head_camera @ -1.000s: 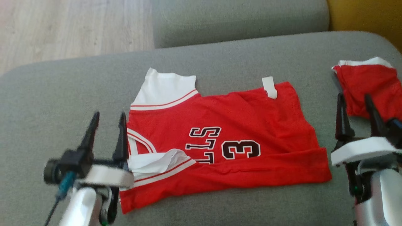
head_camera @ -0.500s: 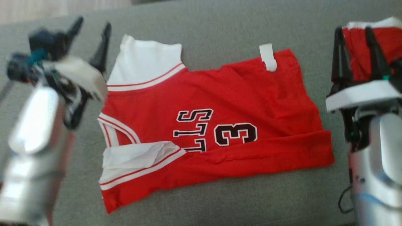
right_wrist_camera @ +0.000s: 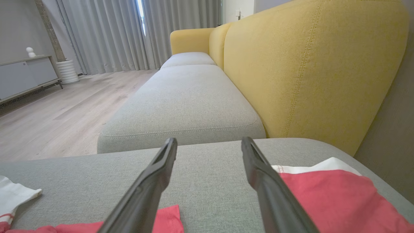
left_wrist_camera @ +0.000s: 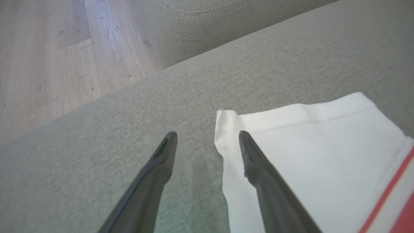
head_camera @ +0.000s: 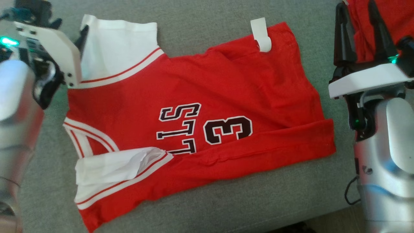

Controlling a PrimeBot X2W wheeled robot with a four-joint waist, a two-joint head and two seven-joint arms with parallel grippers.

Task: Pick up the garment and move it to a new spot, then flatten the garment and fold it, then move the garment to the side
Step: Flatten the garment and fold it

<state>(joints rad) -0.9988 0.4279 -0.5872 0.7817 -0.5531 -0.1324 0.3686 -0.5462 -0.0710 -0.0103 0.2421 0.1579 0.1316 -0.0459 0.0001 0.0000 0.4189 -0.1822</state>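
The garment (head_camera: 200, 77), a red jersey with white sleeves and a black "3", lies spread on the grey cushion (head_camera: 207, 207). My left gripper (head_camera: 70, 28) is at the jersey's upper white sleeve (head_camera: 116, 45). In the left wrist view this gripper (left_wrist_camera: 207, 134) is open, one finger (left_wrist_camera: 258, 168) over the sleeve (left_wrist_camera: 317, 152) corner and the other over bare cushion. My right gripper (head_camera: 355, 9) stands open off the jersey's right edge, with nothing between its fingers. In the right wrist view it (right_wrist_camera: 208, 139) hangs over the cushion, with the jersey's hem (right_wrist_camera: 165, 220) below it.
A second red cloth (head_camera: 396, 19) lies at the cushion's far right, also in the right wrist view (right_wrist_camera: 326, 204). A yellow sofa back (right_wrist_camera: 307, 64) rises behind it. Wood floor (left_wrist_camera: 48, 64) lies beyond the cushion's far edge, and another grey cushion (right_wrist_camera: 187, 97) adjoins.
The head camera has tilted down and closer. My left arm has moved from the jersey's lower sleeve up to its upper white sleeve. Both grippers have stayed open.
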